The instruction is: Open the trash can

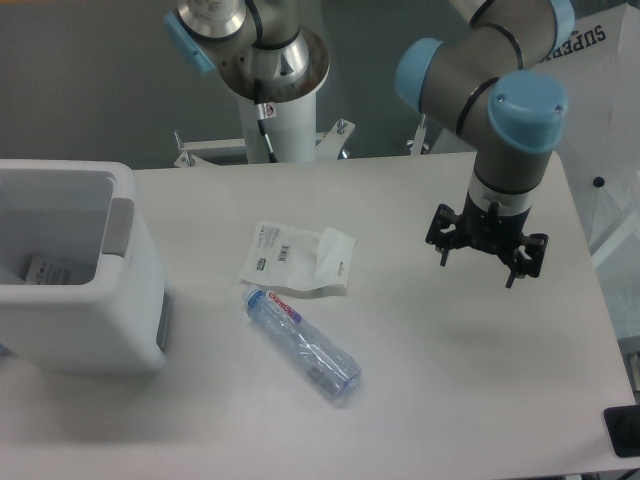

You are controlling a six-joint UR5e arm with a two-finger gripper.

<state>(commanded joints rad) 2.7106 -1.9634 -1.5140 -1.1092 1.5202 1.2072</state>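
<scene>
The trash can [80,320] is a large boxy white bin at the table's left edge. Its top shows as an open cavity with a slip of paper [45,268] inside. No flat lid shows over the opening. A grey tab [120,226] sits on its right rim. My gripper [487,265] hangs pointing down over the right side of the table, far to the right of the bin. Its black fingers [443,250] are spread apart and hold nothing.
A clear plastic bottle [305,345] lies on its side in the middle of the table. A white plastic packet [298,258] lies just behind it. The arm's base post [275,120] stands at the back edge. A dark object [625,430] sits at the right front corner.
</scene>
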